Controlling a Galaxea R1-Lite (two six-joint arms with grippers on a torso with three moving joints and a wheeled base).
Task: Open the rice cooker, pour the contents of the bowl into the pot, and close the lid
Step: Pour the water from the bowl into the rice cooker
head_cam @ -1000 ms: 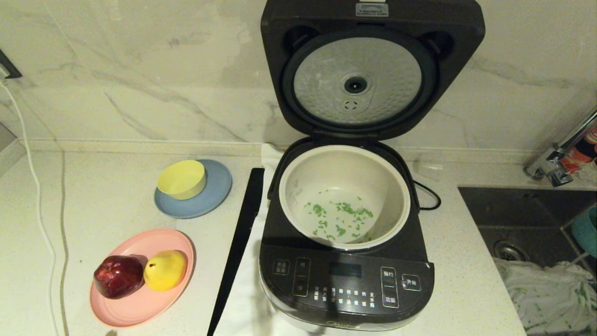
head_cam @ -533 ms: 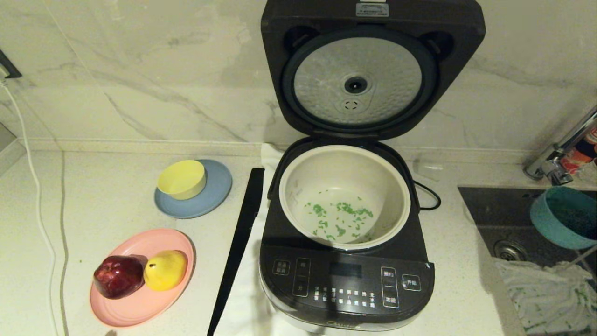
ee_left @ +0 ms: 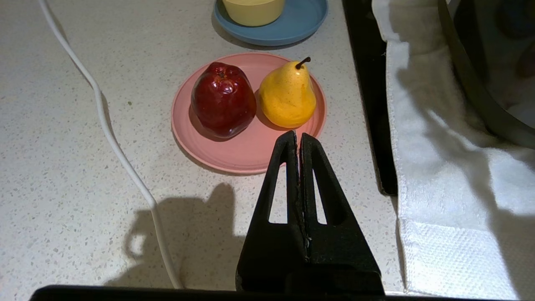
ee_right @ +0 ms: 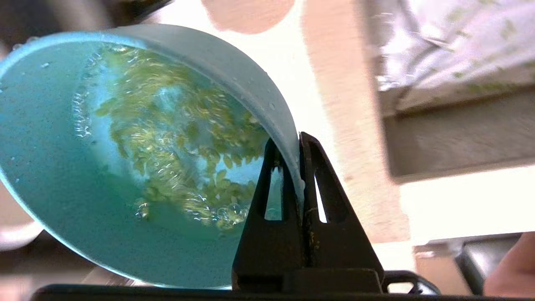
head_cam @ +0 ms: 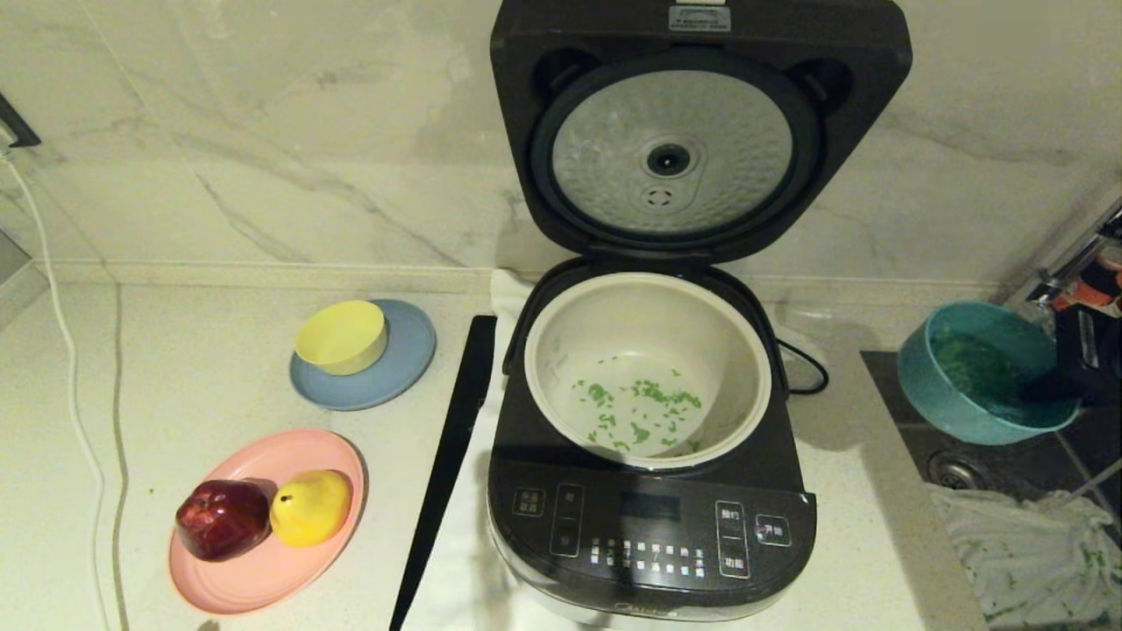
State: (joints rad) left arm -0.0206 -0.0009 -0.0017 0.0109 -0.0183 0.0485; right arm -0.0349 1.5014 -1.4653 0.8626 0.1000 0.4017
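Now right gripper (ee_right: 297, 140) pinching bowl (head_cam: 982, 383) rim, over sink edge.

Head view: lid (head_cam: 701, 131) top is running off the upper edge. Rice cooker (head_cam: 653, 526) base is being cropped at the bottom edge; button labels too small to read. Right gripper (head_cam: 1074, 368) is showing only partly at the right edge. Right wrist view: background behind the bowl (ee_right: 125, 167) is smearing; bowl rim is being clipped at left. Left wrist view: yellow bowl (ee_left: 253, 8) is being cut by the picture's edge.
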